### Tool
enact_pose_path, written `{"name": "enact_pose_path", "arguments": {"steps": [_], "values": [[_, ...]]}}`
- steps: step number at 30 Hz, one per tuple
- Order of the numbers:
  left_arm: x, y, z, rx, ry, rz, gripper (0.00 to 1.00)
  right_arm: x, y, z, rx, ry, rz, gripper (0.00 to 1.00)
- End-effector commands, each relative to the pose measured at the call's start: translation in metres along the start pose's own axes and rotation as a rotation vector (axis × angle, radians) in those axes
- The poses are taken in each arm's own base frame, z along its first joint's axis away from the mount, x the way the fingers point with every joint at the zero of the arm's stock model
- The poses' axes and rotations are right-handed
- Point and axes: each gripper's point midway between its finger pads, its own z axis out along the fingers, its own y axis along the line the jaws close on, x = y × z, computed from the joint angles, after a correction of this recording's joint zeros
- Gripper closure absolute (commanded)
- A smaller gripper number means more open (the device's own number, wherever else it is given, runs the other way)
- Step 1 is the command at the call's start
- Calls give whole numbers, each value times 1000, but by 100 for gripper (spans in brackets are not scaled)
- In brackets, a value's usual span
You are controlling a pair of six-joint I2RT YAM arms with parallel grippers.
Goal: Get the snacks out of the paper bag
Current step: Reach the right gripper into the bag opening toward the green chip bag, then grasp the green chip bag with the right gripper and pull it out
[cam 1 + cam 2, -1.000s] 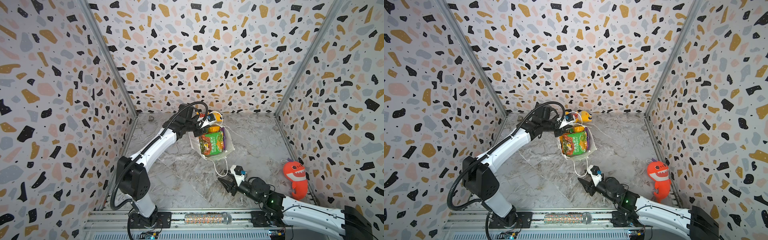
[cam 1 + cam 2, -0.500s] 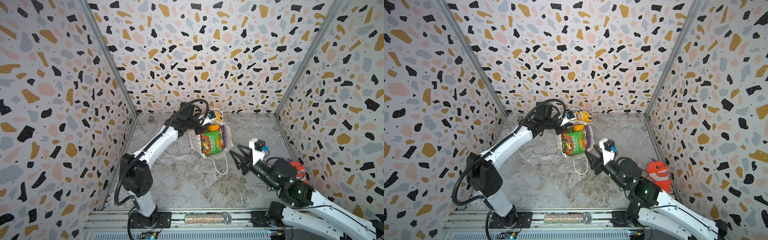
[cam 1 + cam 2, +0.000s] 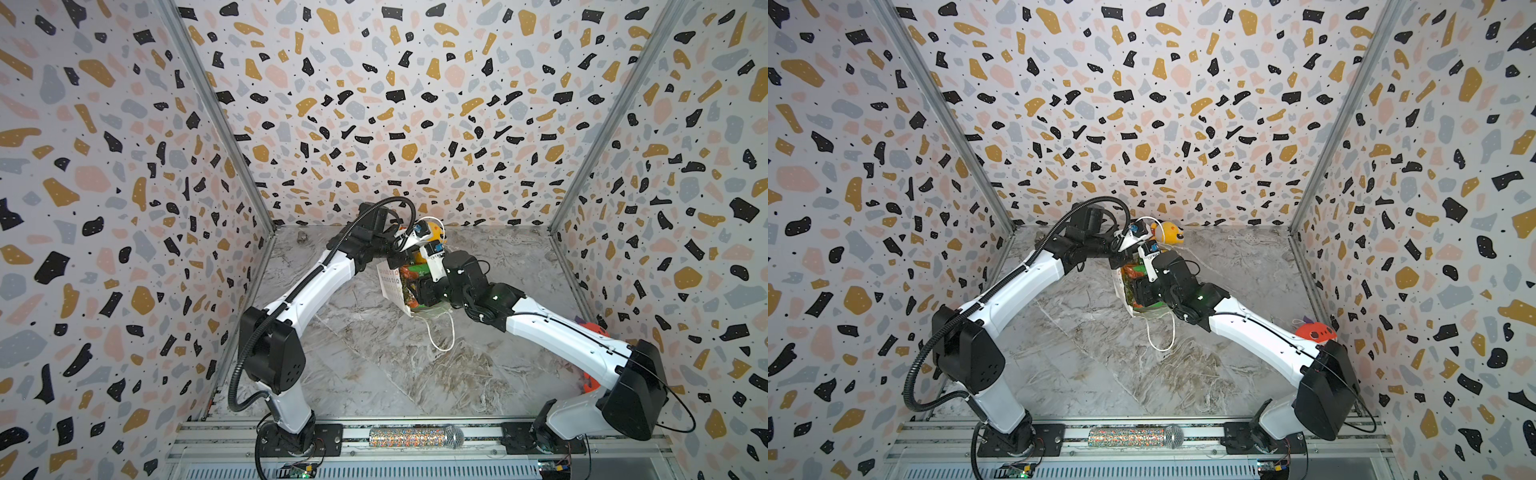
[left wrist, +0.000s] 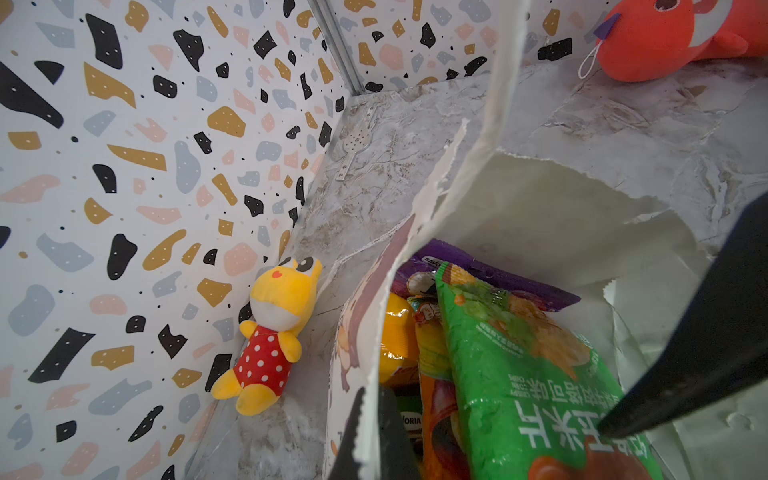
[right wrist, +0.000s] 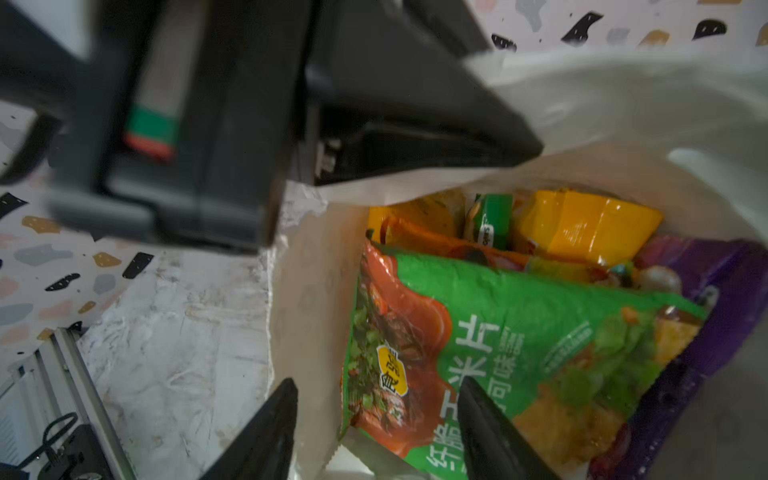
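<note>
**A:** Where are the snacks (image 5: 540, 232) right now?

**B:** All inside the paper bag (image 4: 540, 216), packed on edge. The left gripper (image 4: 368, 432) is pressed together on the bag's torn rim, pinching the paper so the mouth gapes.

**A:** And the right gripper (image 5: 378, 382)?

**B:** Jaws spread, nothing held. One finger rests on the green packet (image 5: 519, 324). The other looks to sit outside the bag wall, so the paper and the packet's near corner both lie between the fingers.

**A:** How would that packet handle?

**B:** Light, I'd say, and puffed with air. The film is glossy and probably slick, and the chips inside would crush under a hard squeeze. The flat sealed edge nearest the fingertips looks like the best hold, since it is stiff and holds no chips.

**A:** Any risk in closing from here?

**B:** It might catch the paper along with the packet. The bag is thin and its rim is already ragged, so a pull could rip it or drag it against the left gripper's pinch. Both fingers should be inside first.

**A:** What lies past the green one?

**B:** An orange packet directly behind it, with a purple one at its right end. The yellow packets (image 5: 582, 224) are farther from the right fingertips, close to the left gripper's pinch.
</note>
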Motion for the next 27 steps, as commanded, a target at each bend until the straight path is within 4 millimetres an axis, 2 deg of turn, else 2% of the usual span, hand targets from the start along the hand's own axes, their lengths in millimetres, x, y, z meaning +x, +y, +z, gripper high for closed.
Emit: {"name": "enact_pose_path", "arguments": {"steps": [1,11,16,18,23,27], "values": [[-29,9,-8,-17,-96,68,100,-11,5,-6,-5,-43,21,34],[-26,9,-6,-10,-93,62,100,2,-7,30,128,-18,25,30],[-25,8,-4,1,-98,58,100,5,-18,40,246,-32,4,31],[-25,9,-4,1,-100,57,100,4,-20,43,260,-39,1,39],[-24,11,-3,-2,-98,50,100,-5,-22,39,279,-67,-21,70],[-23,13,-5,-8,-97,46,100,-14,-26,30,285,-87,-31,86]]}}
